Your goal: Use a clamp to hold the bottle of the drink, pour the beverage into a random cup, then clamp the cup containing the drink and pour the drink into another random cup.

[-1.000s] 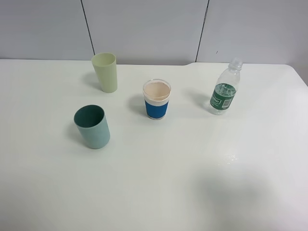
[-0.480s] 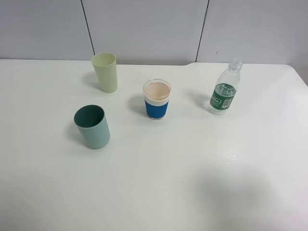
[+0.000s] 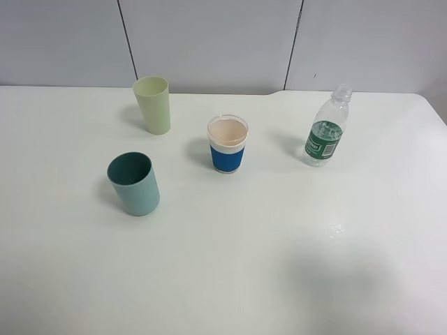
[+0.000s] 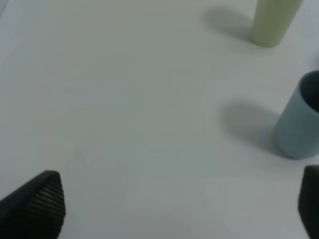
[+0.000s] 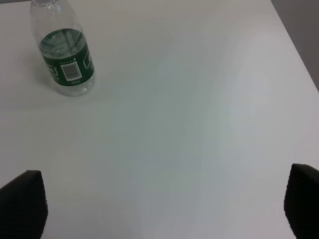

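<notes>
A clear bottle (image 3: 326, 130) with a green label stands uncapped at the back right of the white table; the right wrist view shows the bottle (image 5: 64, 55) well ahead of my right gripper (image 5: 164, 206). That clamp is open and holds nothing. The tall pale yellow-green cup (image 3: 153, 105) stands at the back left. A white cup with a blue sleeve (image 3: 227, 144) is in the middle and a short teal cup (image 3: 133, 183) at the front left. My left gripper (image 4: 179, 204) is open and empty, with the teal cup (image 4: 300, 121) and the yellow-green cup (image 4: 273, 22) ahead of it. Neither arm shows in the high view.
The table (image 3: 230, 265) is white and ends at a grey panelled wall (image 3: 209, 42) behind the cups. Its right edge (image 5: 294, 50) runs well away from the bottle's side. A soft shadow lies on the front right of the table.
</notes>
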